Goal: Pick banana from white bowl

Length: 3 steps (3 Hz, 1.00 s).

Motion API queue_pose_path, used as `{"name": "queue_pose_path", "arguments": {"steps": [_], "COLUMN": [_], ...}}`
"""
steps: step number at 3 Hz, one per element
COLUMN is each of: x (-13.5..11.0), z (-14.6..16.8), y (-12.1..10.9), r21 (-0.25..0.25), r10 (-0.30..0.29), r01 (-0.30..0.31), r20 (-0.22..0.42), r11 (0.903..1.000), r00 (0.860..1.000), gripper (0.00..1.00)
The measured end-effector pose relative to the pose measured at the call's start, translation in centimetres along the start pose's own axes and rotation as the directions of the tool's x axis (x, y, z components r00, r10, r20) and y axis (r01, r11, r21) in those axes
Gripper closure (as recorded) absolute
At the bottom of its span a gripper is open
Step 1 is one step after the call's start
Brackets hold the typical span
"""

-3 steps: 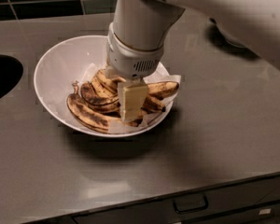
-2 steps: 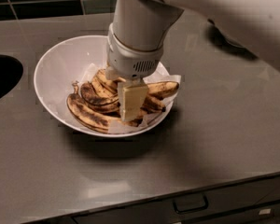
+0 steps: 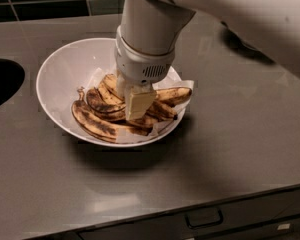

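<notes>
Lying in the white bowl [image 3: 65,66] is the banana [image 3: 101,105], the very bent one with lots of dark spots and a thin dark stem. It sits in the left half of the bowl, on top of the pile, and its far end runs under the tool [image 3: 135,104]. It has not been lifted.

More bananas [image 3: 172,95] lie around it in the bowl, one long one along the front and others on the right side. White paper [image 3: 184,84] lines the bowl under them and pokes over the bowl's right edge.

The tool is down in the middle of the bowl, right among the bananas. I cannot tell if it is squeezing a banana or holding nothing. The big pale arm [image 3: 150,19] comes down to it from above the bowl.

The tool has partly closed in the last second. The tool is in the same spot and the bananas lie the same way. That likely means the grab is being made now, and the lift out of the bowl has yet to come.

The bowl sits on the grey table [image 3: 230,149]. Left of the bowl is a dark round hole [image 3: 2,81].
</notes>
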<state>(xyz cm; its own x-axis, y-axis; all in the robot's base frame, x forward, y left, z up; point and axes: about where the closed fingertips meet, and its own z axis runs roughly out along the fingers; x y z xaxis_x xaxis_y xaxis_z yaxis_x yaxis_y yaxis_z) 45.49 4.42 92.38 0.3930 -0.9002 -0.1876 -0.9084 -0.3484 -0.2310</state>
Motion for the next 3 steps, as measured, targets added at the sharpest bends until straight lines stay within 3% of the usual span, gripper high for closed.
{"name": "queue_pose_path", "arguments": {"steps": [1, 2, 3], "x": [0.07, 0.09, 0.09], "z": [-0.01, 0.03, 0.18], "y": [-0.04, -0.08, -0.19], "r21": [0.000, 0.000, -0.003], "r10": [0.003, 0.004, 0.002], "r01": [-0.003, -0.004, -0.002], "r20": [-0.006, -0.009, -0.010], "r11": [1.0000, 1.0000, 1.0000], "r00": [1.000, 1.000, 1.000], "gripper": [0.57, 0.55, 0.41]}}
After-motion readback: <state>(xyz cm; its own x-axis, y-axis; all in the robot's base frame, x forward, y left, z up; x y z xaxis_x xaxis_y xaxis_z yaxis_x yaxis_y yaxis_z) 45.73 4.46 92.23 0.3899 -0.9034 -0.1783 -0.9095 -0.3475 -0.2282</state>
